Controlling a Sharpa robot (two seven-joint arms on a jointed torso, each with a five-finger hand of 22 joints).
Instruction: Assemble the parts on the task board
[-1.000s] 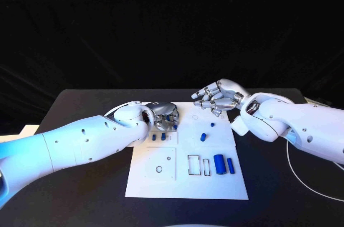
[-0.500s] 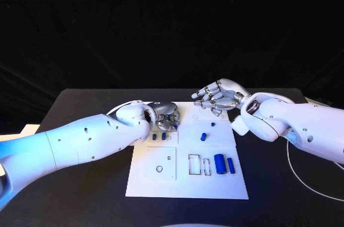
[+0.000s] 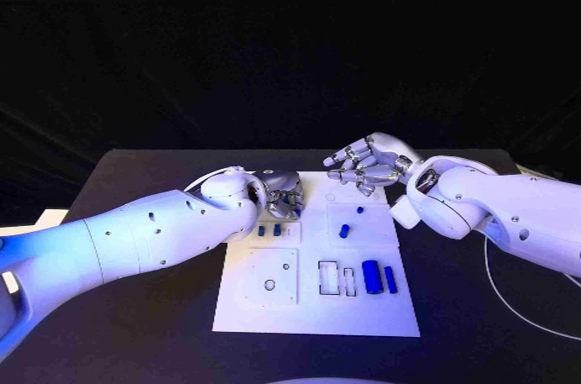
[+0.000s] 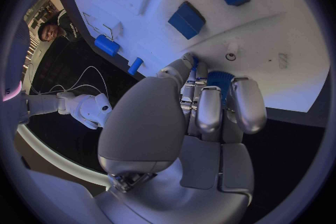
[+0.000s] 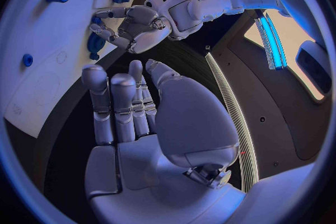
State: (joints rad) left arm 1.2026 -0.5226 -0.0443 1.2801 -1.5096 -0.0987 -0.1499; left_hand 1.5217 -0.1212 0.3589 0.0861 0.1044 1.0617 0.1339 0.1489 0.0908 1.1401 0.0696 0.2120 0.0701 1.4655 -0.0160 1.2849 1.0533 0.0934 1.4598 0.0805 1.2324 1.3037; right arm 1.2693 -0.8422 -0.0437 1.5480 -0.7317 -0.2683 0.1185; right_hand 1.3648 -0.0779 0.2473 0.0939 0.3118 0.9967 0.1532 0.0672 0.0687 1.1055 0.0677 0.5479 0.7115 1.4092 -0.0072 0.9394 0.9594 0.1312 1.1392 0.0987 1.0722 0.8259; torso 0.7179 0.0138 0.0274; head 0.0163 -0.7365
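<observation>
Centrally on the matte black table lay the flat white task board, a rectangular plate marked with outlined panels and cut-out slots. Small blue parts were scattered over it: a broad upright block with a slimmer bar just beside it near the board's right edge, a short rounded peg further up, and a tiny piece above that. Two small blue pieces sat just below the left hand.

The left hand, smooth silver metal with segmented fingers, was lowered onto the board's far-left corner. In the left wrist view its fingers were curled together around a blue piece, apparently held against the board; two square blue blocks lay beyond the fingertips. How firmly the piece was gripped could not be made out, since the fingers covered most of it.

The right hand was held above the board's far edge, well apart from the parts, palm turned down, fingers loosely bent and separated, with nothing in it. Its wrist view showed the fingers nearly straight and side by side.

The left arm hid the board's left edge. A thin white cable lay on the table to the right.
</observation>
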